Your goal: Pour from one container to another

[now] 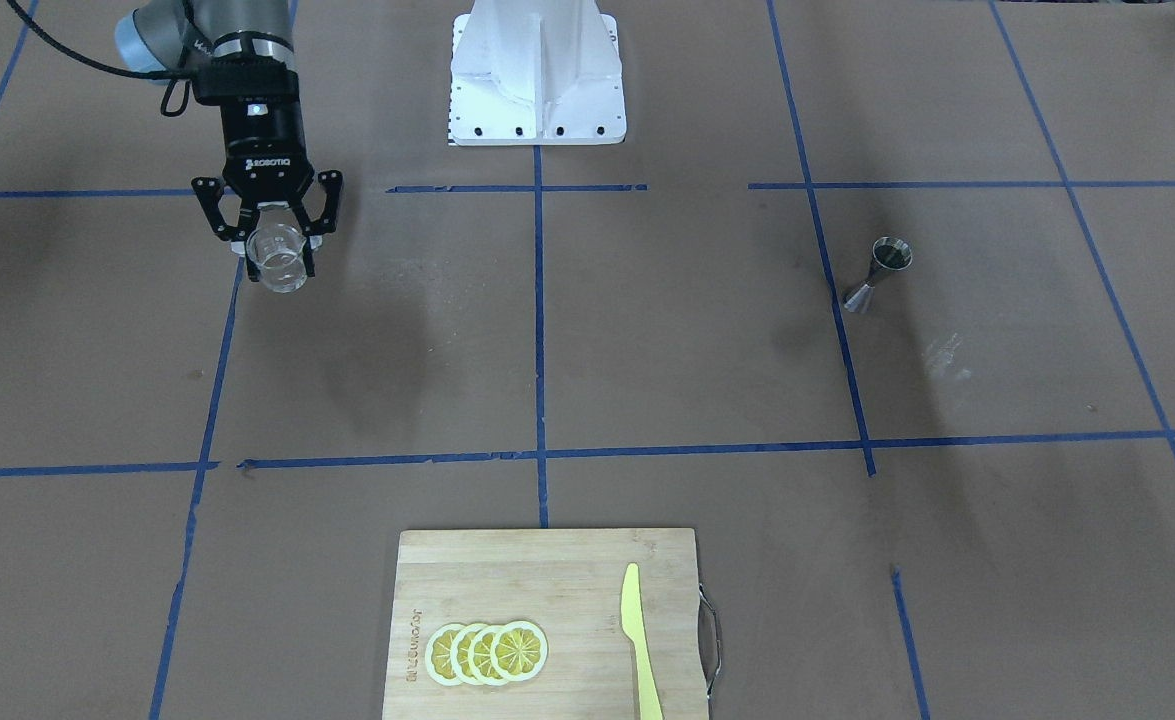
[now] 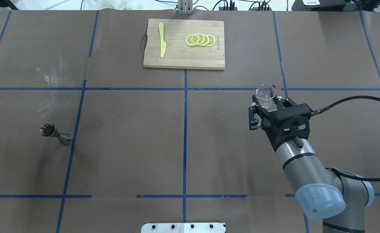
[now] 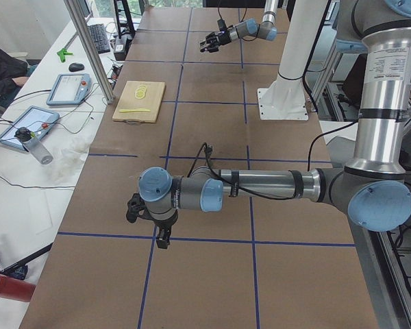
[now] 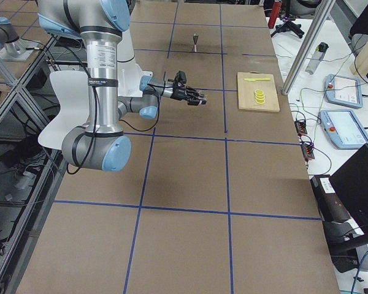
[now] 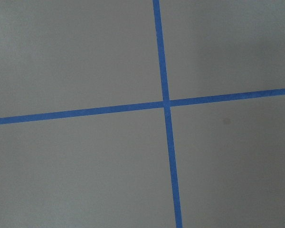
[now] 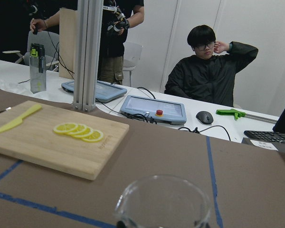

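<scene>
Right wrist view, glass point(image 6: 163, 202) cut off below

My right arm point(image 2: 306, 168) reached forward over the counter point(image 2: 128, 145), wrist nearly level. My right claw point(image 2: 265, 103) was closed, its fingers pinching a clear glass point(image 2: 266, 94) held off the surface. My left arm point(image 3: 260, 184) lay stretched out low and level, wrist bent so that my left claw point(image 3: 157, 229) pointed down. That claw was spread wide open.
</scene>
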Robot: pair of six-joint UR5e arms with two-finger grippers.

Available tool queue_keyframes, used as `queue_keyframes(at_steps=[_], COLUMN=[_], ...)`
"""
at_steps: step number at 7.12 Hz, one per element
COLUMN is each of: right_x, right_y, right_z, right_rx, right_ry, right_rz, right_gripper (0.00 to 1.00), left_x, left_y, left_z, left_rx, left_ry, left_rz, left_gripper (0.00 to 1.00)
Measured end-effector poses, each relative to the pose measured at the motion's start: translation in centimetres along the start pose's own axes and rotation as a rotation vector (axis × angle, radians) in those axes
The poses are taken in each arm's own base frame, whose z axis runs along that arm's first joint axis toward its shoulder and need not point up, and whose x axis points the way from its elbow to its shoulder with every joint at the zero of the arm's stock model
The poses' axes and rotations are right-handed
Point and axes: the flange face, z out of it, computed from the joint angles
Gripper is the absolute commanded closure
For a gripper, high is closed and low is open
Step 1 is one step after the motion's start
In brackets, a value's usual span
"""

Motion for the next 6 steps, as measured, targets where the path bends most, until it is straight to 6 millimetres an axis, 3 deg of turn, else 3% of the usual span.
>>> queue_keyframes(at_steps=[2,3,6], right_x=[4.1,5.3,7.0], right_y=[6.9,8.4,10.1], right_z=[2.1,2.4,2.8], right_rx=[0.029,0.037,0.047], right_ry=[0.020,0.023,0.048], right_rz=[0.005,0.003,-0.038], right_gripper=[1.00,1.00,1.00], left_x=[0.0,0.0,0.0], left_y=[0.1,0.1,0.1], left_z=[0.0,0.0,0.1], left_rx=[0.000,-0.001,-0.002], left_ry=[0.000,0.000,0.000], left_rz=[0.000,-0.001,0.000], left_gripper=[0.00,0.00,0.00])
